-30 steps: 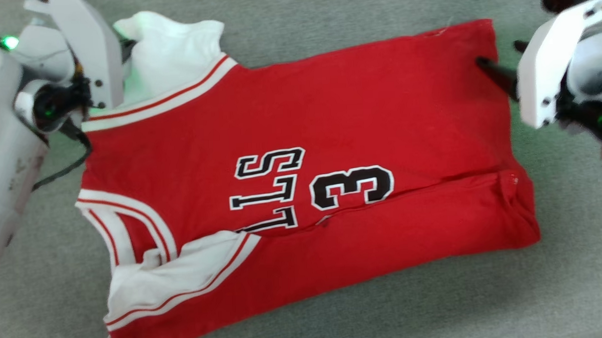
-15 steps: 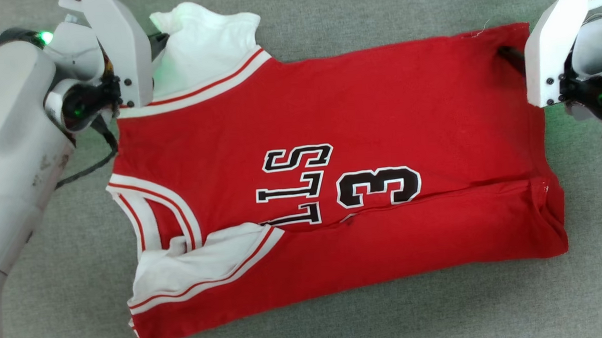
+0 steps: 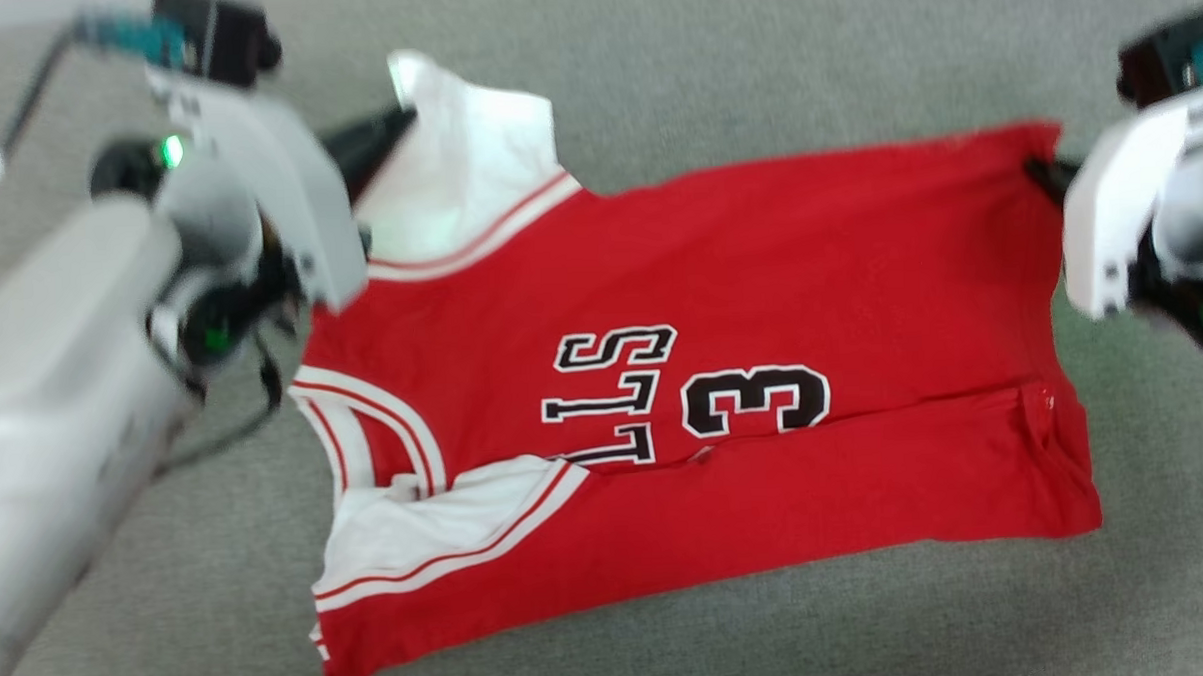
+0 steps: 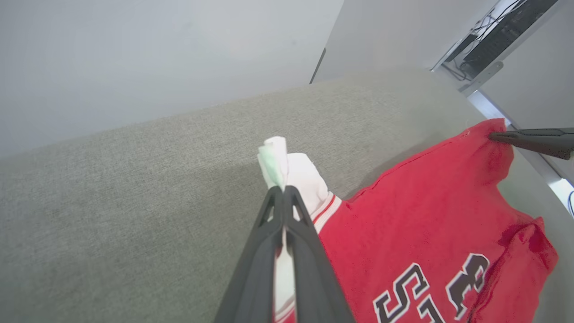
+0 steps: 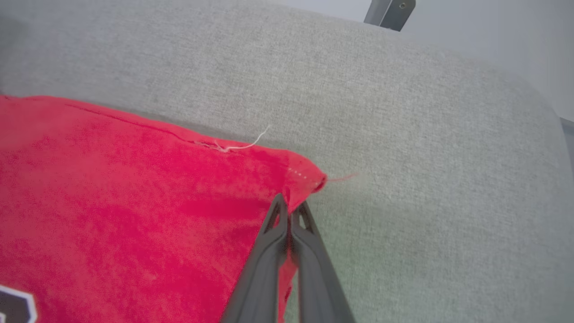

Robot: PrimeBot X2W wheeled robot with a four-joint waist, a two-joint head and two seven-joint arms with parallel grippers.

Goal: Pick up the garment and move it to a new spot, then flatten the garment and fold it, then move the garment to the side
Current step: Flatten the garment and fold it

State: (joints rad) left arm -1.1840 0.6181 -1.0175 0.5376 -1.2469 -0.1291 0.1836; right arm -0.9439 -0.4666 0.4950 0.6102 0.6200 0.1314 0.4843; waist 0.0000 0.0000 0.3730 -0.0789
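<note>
Garment (image 3: 759, 272) on grey surface (image 3: 752, 53); left tool (image 3: 394, 120) at sleeve (image 3: 466, 173), right tool (image 3: 1041, 168) at hem corner (image 3: 1030, 138).

garment (image 3: 809, 261): soft matt knit cloth | grey surface (image 3: 752, 53): coarse woven fabric | left gripper (image 4: 283, 190): dark matt plastic

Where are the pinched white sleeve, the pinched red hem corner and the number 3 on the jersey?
White sleeve (image 4: 298, 172): left wrist view, bunched cloth near its end.
Red hem corner (image 5: 305, 180): right wrist view, the seam's very tip.
Number 3 (image 3: 756, 401): head view, middle of the digit.

Bright even light, blurred head view
</note>
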